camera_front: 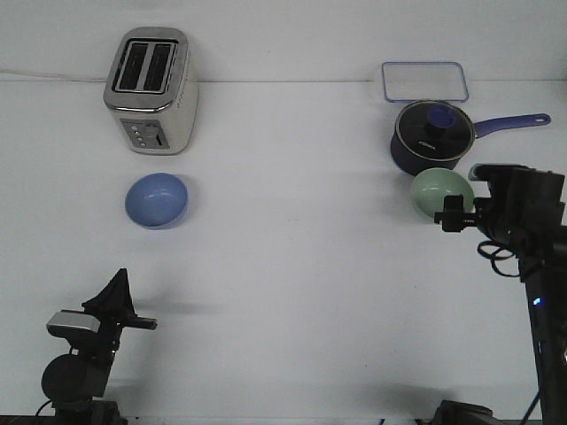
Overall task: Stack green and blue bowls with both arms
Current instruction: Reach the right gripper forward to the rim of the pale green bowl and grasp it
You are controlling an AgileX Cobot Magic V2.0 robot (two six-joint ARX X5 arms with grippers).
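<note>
evidently the right gripper (450,215) touches the empty green bowl (440,193); its opening unclear.

Glossy blue bowl (157,199) and green bowl (440,191); brushed-metal toaster (151,90); glass-lidded saucepan (431,137); my counter (292,292) is matt white.

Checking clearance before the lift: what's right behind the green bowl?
The dark blue saucepan with its glass lid stands just behind the green bowl. The right gripper covers the bowl's near rim.
</note>
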